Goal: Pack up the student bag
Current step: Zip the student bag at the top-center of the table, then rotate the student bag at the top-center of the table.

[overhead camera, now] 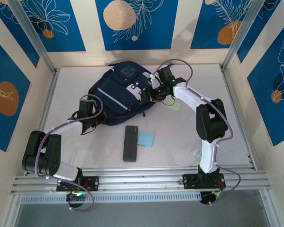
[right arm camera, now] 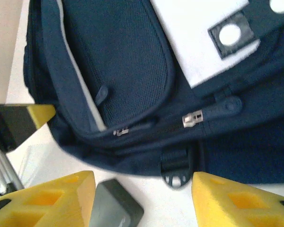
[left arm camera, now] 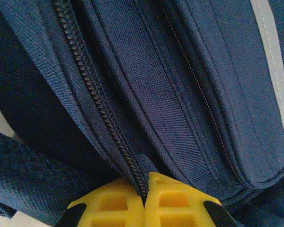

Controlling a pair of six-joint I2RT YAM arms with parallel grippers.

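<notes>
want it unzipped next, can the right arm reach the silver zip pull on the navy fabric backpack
Likely yes: the right gripper is open just short of the silver zip pull, nothing between.

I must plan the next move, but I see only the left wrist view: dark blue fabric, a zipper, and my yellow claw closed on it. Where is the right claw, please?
Observer: In the top view, the right claw is at the right side of the student bag, beside the white patch.
Operator: Is it holding something?
Observer: No. In the right wrist view its fingers stand apart, open, with a zipper pull ahead of them.
Operator: Is anything lying outside the bag?
Observer: Yes. A black flat case and a light blue square pad lie on the table, on the near side of the bag.
</notes>
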